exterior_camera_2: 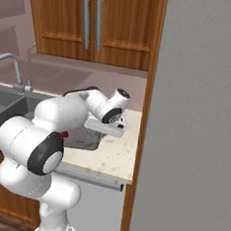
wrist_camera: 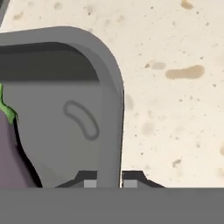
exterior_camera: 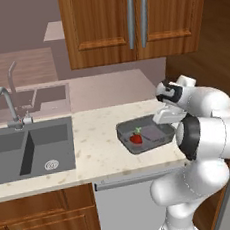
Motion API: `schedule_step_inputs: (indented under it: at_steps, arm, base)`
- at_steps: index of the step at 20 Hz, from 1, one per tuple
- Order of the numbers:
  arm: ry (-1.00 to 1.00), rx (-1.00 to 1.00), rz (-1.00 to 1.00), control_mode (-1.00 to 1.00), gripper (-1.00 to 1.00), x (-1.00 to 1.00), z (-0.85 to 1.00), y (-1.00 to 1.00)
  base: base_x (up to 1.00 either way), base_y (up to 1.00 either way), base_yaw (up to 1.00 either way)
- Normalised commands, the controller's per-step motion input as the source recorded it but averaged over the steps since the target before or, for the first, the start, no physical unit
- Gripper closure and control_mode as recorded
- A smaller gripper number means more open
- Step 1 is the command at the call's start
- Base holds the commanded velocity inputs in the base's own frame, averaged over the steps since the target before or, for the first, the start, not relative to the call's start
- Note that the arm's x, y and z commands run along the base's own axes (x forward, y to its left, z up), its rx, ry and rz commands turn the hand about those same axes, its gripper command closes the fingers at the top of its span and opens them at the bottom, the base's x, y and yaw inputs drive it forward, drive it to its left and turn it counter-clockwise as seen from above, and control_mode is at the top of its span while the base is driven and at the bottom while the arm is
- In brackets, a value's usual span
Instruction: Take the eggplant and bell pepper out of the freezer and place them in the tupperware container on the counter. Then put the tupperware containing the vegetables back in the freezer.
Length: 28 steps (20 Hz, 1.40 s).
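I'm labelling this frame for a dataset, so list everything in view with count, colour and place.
Shallow dark grey rectangular tupperware container: one, on the counter.
Small red bell pepper: one, inside the container.
Purple eggplant: one, green-capped, inside the container.
Beige speckled stone counter: one, above wooden cabinets.
Dark grey double sink: one, left of the container.
Grey metal faucet: one, behind the sink.
Tall matte grey freezer: one, right of the counter.
Gripper: one, shut on the container's rim.

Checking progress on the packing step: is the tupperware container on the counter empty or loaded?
Loaded. The tupperware container holds the red bell pepper and a purple eggplant, seen in the left base and hand views.
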Motion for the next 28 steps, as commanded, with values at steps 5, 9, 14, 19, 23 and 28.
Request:
schedule_step_inputs:
  at_steps: [5, 9, 14, 19, 23, 28]
  arm:
    - [0.0, 0.1, -0.33, -1.0, 1.0, -0.44, 0.68, 0.03]
    - [0.01, 0.0, -0.24, -1.0, 1.0, -0.62, 0.68, 0.05]
    - [0.04, 0.0, -0.12, -1.0, 1.0, -0.77, 0.52, 0.1]
    - [0.09, 0.0, -0.06, -1.0, 1.0, -0.74, 0.55, 0.08]
    - [0.07, 0.0, -0.06, -1.0, 1.0, -0.54, 0.62, 0.17]
    - [0.07, 0.0, -0.04, -1.0, 1.0, -0.58, 0.53, 0.21]
  base:
    - [0.0, 0.0, 0.0]
    - [0.0, 0.0, 0.0]
    - [0.0, 0.0, 0.0]
    - [0.0, 0.0, 0.0]
    - [0.0, 0.0, 0.0]
    - [0.0, 0.0, 0.0]
